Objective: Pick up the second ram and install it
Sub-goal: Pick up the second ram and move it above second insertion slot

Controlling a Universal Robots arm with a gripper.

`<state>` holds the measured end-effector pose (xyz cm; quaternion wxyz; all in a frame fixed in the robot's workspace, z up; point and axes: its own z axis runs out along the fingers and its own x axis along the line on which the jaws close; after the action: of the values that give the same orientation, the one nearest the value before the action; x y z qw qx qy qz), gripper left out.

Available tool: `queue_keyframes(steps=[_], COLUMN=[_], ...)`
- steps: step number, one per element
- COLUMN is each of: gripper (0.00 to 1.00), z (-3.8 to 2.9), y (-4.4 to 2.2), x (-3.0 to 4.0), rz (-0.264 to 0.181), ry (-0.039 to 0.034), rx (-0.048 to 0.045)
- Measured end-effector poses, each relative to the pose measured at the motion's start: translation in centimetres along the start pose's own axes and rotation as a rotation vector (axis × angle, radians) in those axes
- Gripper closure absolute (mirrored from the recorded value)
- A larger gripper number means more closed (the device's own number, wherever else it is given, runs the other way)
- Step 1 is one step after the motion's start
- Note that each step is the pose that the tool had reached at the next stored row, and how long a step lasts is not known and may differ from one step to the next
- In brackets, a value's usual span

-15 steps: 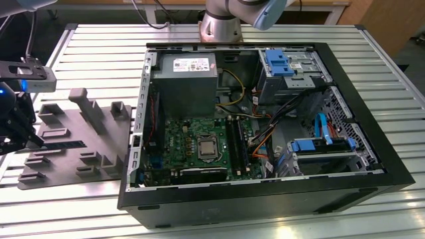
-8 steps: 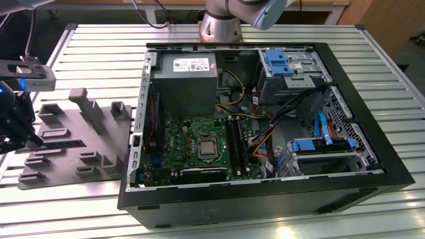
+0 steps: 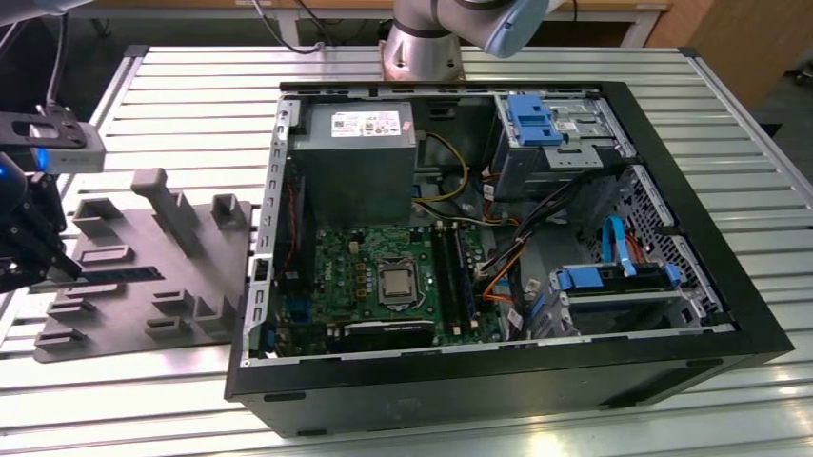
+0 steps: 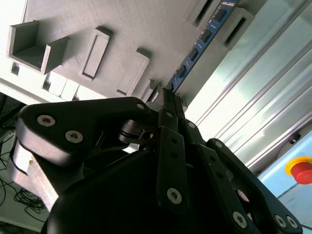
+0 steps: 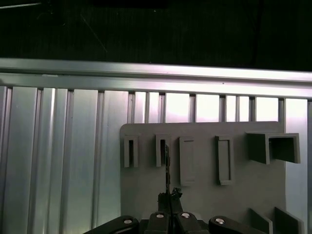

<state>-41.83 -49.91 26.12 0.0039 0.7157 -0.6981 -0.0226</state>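
1. The gripper (image 3: 52, 269) hung at the exterior view's left edge, low over a grey slotted fixture (image 3: 140, 309) that lay on the ribbed metal counter (image 3: 190, 86).
2. The second ram (image 3: 121, 273) was held in the air above that fixture, well apart from the open computer case (image 3: 711, 238).
3. In the second wrist view the gripper (image 4: 168, 95) was pressed together on the near end of the second ram (image 4: 200, 46), pinching it. The rest of the stick ran free beyond.
4. In the first wrist view the stick (image 5: 167, 163) showed edge-on, lined up with a narrow slot.
5. Bare counter (image 5: 58, 161) lay open beside the fixture's edge and ran to a rail, with dark floor beyond.
6. A strip of fixture and counter separated the stick from the case wall.
7. A white label (image 3: 366, 122) sat on the power supply (image 3: 349, 167); its print was too small to make out.
8. A red button (image 4: 302, 170) sat near the counter's edge in the second wrist view.
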Motion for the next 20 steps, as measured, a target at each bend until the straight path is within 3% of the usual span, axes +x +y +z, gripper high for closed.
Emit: queue_keyframes(steps=[20], gripper=[0.88], z=[-0.91], y=[0.04], x=[-0.03], rz=[0.0], ry=[-0.0008], rx=[0.0011])
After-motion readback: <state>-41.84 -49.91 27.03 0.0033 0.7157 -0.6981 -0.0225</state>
